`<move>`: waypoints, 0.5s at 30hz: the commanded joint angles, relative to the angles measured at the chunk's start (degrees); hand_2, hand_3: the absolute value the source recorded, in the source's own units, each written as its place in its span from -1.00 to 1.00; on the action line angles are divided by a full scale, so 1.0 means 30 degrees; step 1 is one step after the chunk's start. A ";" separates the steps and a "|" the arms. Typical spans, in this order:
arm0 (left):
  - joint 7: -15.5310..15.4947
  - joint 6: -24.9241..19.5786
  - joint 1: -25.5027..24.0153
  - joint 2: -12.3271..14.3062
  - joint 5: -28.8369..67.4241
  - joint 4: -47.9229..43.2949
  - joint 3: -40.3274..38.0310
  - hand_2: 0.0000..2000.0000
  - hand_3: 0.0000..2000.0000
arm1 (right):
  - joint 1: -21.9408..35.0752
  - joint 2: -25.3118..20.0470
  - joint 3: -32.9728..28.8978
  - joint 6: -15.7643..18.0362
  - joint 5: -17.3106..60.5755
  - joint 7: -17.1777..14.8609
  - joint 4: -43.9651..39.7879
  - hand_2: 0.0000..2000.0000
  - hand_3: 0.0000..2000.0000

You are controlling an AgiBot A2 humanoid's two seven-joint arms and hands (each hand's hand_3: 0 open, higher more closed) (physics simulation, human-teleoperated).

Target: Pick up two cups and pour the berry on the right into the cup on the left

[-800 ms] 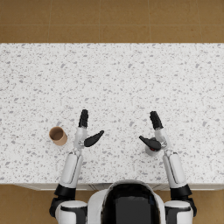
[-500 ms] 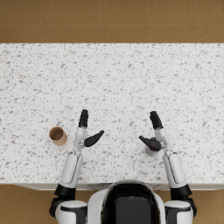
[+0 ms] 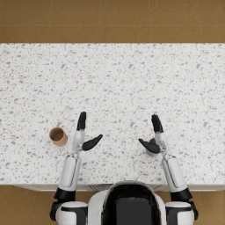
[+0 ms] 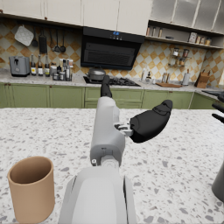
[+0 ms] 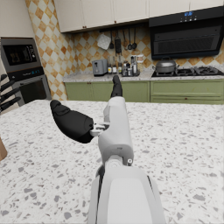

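On the speckled counter [image 3: 112,79] stand one tan cup [image 3: 58,136] and one grey cup [image 3: 152,148]; both hands' fingers spread, holding nothing.

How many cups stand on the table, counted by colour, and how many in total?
Brown cup: 1
Grey cup, mostly hidden under the right hand: 1
Total: 2 cups on the table

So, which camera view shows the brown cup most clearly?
The left wrist view: the brown cup stands close by, its wall and open mouth plain. The head view shows it small from above, beside the left hand. The right wrist view catches only an edge of it.
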 commanded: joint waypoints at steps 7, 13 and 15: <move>-0.0087 -0.0087 -0.2966 0.0075 0.4034 -0.1305 -0.5063 -1.00 -1.00 | -0.2670 0.0916 -0.2333 -0.0086 0.4039 0.0087 0.2024 -1.00 -1.00; -0.0095 -0.0095 -0.3941 0.0671 0.4980 -0.0856 -0.7899 -1.00 -1.00 | -0.4727 0.1186 -0.4018 -0.0093 0.4987 0.0095 0.2625 -1.00 -1.00; -0.0095 -0.0096 -0.4576 0.1011 0.5051 -0.0683 -0.8527 -1.00 -1.00 | -0.5522 0.1282 -0.4184 -0.0094 0.5059 0.0096 0.2529 -1.00 -1.00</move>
